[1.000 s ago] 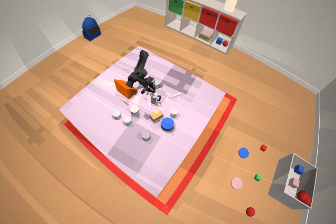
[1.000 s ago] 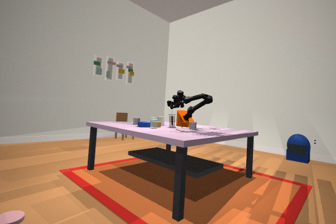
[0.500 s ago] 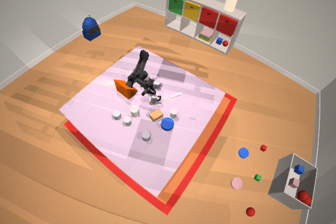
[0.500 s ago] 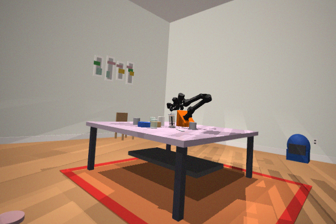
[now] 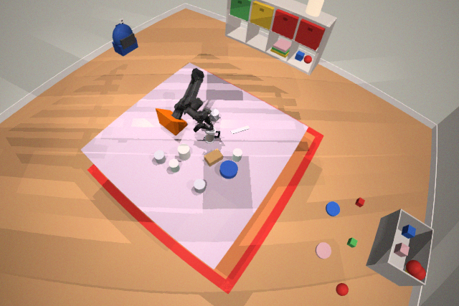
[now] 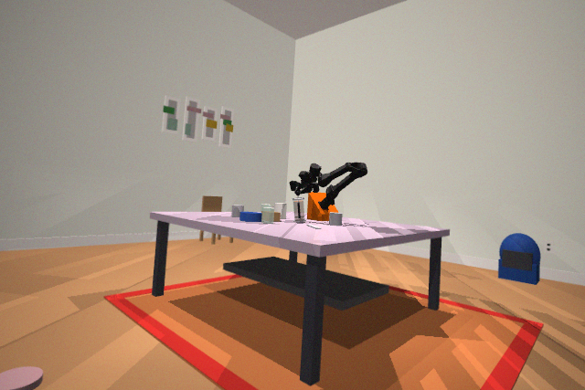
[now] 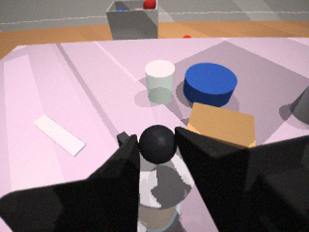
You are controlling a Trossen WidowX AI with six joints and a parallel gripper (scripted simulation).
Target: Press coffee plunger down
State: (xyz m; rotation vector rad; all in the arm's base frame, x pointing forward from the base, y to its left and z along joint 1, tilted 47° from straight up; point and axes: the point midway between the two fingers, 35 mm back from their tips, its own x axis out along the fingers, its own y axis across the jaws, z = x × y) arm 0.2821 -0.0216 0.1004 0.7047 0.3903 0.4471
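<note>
Gripper (image 7: 156,145) clamped on the plunger knob (image 7: 156,143), the black ball pinched between our two dark fingers in the wrist view; fingers sit to either side of the knob, touching it.

Directly beneath the gripper: the coffee press (image 7: 159,193), its glass body upright as far as we can tell; in the exterior view the press (image 6: 299,210) stands plumb on the table (image 6: 330,241) with the gripper (image 6: 298,187) just above its top; knob looks close to the lid, little or no rod showing, though too small to be sure.

Judgement: grasp made, press-down well along, possibly near bottom; we cannot tell whether the plunger is fully seated; releasing the knob is not yet done.

Beyond the gripper, ahead of it in the wrist view: tan block (image 7: 222,125) just beside the press; further out a blue disc (image 7: 210,83) and a pale cylinder (image 7: 159,79); off to one side a flat white strip (image 7: 59,134); behind the gripper, by the arm, an orange wedge (image 5: 169,120).

Risk as we judge it: any sideways pull on the knob could shift the press toward the tan block.
</note>
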